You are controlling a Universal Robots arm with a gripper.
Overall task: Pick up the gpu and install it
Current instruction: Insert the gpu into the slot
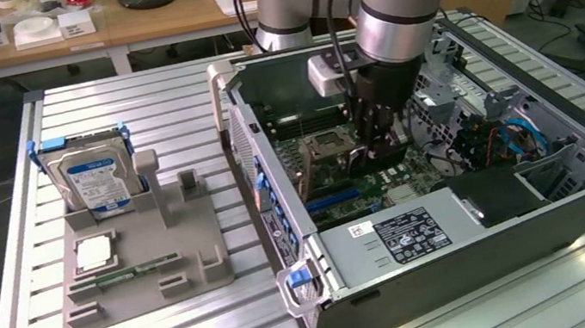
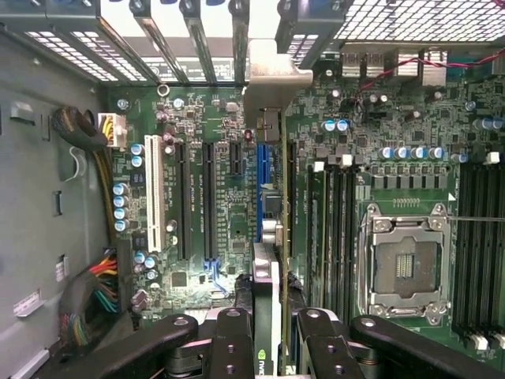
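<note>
We see tool (image 2: 268,325) clamped on thin gpu (image 2: 267,272), edge-on; its lower edge hidden, green mobo (image 2: 205,197) beneath tool, silvery bracket (image 2: 272,75) ahead.

The arm (image 1: 402,21) has thick cylindrical links of silver-grey metal, each capped in pale blue. Black cables (image 1: 330,10) run alongside the links. A white box-shaped unit (image 1: 324,75) is mounted at the wrist. The gripper (image 1: 381,152) is black, and its jointed link bars (image 2: 138,349) are pinned with round silvery screws (image 2: 180,321).
</note>
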